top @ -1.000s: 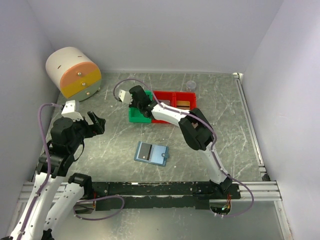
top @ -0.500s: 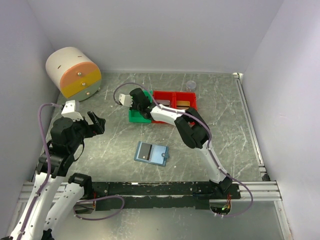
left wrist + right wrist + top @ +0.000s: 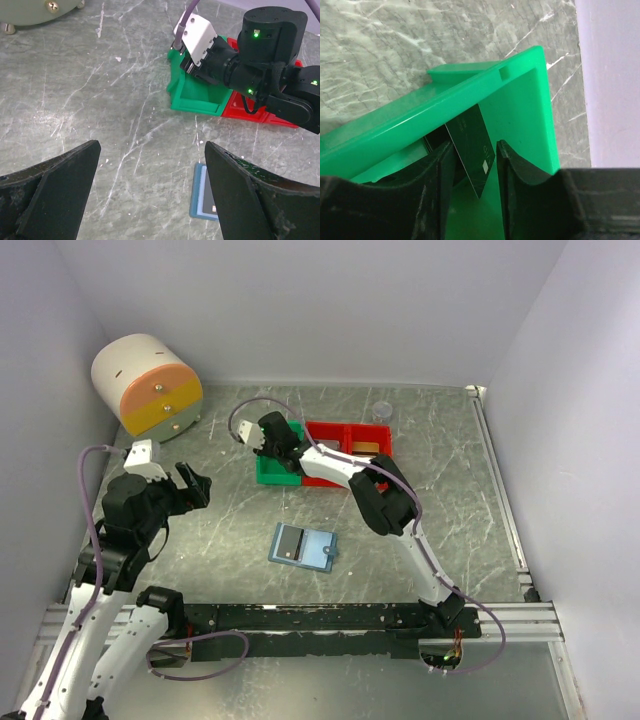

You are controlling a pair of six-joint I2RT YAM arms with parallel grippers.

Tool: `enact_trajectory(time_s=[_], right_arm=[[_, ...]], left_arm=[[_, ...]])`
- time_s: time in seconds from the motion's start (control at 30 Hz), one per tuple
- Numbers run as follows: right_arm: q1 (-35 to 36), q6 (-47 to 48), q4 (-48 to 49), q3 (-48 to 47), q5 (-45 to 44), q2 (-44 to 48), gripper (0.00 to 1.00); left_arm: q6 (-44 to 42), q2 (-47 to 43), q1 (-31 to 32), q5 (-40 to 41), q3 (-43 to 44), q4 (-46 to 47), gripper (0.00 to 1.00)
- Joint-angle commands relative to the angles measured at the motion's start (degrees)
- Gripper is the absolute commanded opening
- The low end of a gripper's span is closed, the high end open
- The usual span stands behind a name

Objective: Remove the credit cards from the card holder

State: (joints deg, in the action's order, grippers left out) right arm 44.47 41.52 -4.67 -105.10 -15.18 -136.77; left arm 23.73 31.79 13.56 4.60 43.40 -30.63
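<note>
The blue-grey card holder lies open flat on the table, with a silvery-grey card on its left panel. In the left wrist view a corner of the card holder peeks out beside my finger. My right gripper reaches down into the green bin. Its jaws stand apart there. A dark credit card stands tilted between them, leaning on the left finger, with a gap to the right one. My left gripper hangs open above bare table at the left.
Red bins adjoin the green bin on its right; a brownish flat thing lies in one. A round drum with orange and yellow drawers stands at the back left. A small clear cup sits near the back wall.
The right gripper's jaws have come apart over the green bin, and that arm's elbow has shifted slightly. The left arm and the card holder have not moved.
</note>
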Motion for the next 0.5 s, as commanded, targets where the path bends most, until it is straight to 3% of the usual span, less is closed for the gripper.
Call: enact_trajectory(time_s=[0.0, 0.47], right_arm=[[-0.08, -2.99, -1.06, -1.34, 2.44, 1.26, 0.4], [-0.08, -13.13, 1.7, 1.57, 5.98, 10.47, 0.5]], left_arm=[[-1.07, 0.29, -0.38, -1.86, -0.44, 1.72, 0.97], [-0.91, 1.25, -0.38, -2.1, -0.26, 1.46, 0.97]])
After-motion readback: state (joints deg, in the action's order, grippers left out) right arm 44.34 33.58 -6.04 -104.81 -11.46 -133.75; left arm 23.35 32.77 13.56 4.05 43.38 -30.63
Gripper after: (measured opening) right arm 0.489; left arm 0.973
